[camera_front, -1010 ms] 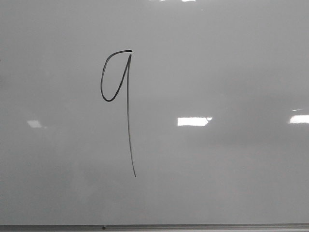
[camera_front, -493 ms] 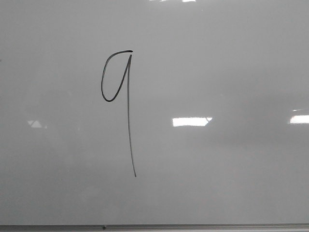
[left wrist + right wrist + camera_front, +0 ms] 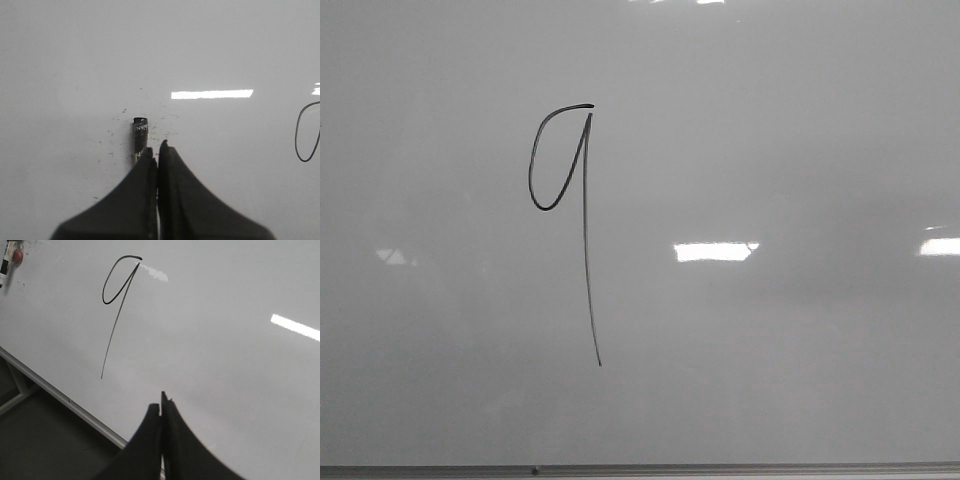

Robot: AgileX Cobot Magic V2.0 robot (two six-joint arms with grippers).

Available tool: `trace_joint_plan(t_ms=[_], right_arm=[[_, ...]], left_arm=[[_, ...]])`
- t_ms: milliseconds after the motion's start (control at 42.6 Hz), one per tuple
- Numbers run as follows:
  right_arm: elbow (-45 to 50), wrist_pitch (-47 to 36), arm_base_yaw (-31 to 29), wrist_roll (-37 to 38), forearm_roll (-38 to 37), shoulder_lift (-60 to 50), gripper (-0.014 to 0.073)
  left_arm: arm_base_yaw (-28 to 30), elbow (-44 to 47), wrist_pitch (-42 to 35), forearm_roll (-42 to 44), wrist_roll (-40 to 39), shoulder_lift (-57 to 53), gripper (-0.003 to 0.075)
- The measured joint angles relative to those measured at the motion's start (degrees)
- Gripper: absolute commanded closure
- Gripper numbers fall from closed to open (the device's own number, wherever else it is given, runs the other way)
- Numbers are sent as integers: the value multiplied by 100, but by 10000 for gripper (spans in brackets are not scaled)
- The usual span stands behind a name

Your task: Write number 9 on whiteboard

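Nothing is changing on the whiteboard [image 3: 800,130]: your 9 [image 3: 584,250] is sitting complete, left of center. Left gripper [image 3: 154,149] is clamping a marker [image 3: 140,132]; right gripper [image 3: 161,405] is pressed together, empty.

Left wrist view: the marker [image 3: 140,136] is mostly hidden behind the left gripper [image 3: 157,148]; lettering on its black barrel partly readable. The number 9 [image 3: 306,132] is cut off by the picture's edge, tail unseen.

L gripper [image 3: 158,148]: matte black, curved tapering fingers | R gripper [image 3: 161,401]: same, matte black
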Motion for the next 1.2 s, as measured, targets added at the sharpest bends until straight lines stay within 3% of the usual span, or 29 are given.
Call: trace_joint_plan(t_ms=[634, 916, 1198], right_arm=[[0, 0, 0, 0, 0, 0, 664], [0, 0, 0, 0, 0, 0, 664], [0, 0, -2, 0, 0, 0, 664]], left_arm=[[75, 120, 0, 0, 3, -191, 739], [705, 1158, -197, 102, 3, -1427, 739], [467, 2317, -862, 120, -19, -1709, 739]])
